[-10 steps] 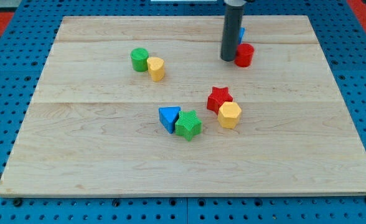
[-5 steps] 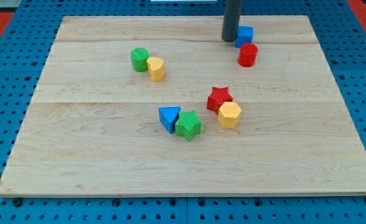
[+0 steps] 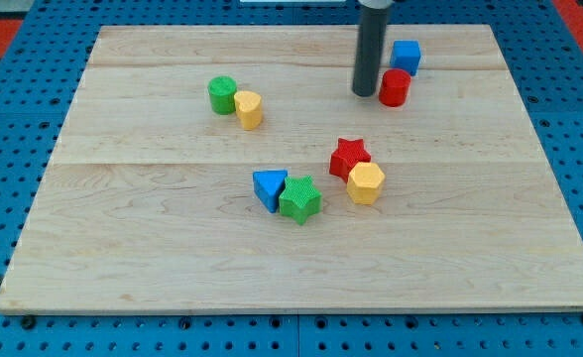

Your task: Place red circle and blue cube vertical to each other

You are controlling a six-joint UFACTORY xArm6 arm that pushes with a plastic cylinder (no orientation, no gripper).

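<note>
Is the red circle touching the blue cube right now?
Cannot tell. In the camera view the red circle overlaps the blue cube's lower edge with no board visible between them. My tip sits just left of the circle.

no readable text, labels or numbers

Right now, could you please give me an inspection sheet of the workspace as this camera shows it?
Surface: wooden board, flat, lying on a blue pegboard.
Job's things: red circle at the view's upper right; blue cube just above it, slightly to the right, close by.
Clutter: green cylinder touching a yellow block; red star against a yellow hexagon; blue triangle against a green star.
Grippers: none; my tip stands just left of the red circle.
Cables: nothing seen.
Surroundings: red patches at the view's top corners.
</note>
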